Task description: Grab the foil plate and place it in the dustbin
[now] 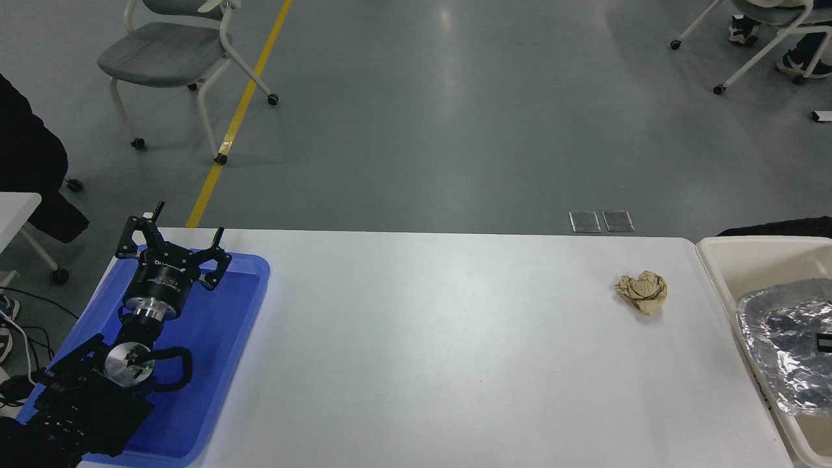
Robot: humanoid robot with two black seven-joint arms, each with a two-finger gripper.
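Observation:
The foil plate (786, 341), shiny and crinkled, is just over the opening of the cream dustbin (718, 273) at the table's right end, partly cut off by the picture's edge. A small black part (824, 341) shows on the foil at the right edge. It may be a piece of my right gripper, and the rest of that arm is out of view. My left gripper (170, 250) is parked at the lower left over the blue tray (221, 364), with its fingers spread and empty.
A crumpled brown paper ball (642, 292) lies on the white table (422, 344) left of the dustbin. A grey chair (175, 58) stands on the floor beyond the table, and another chair with a person's feet (796, 62) is at the top right.

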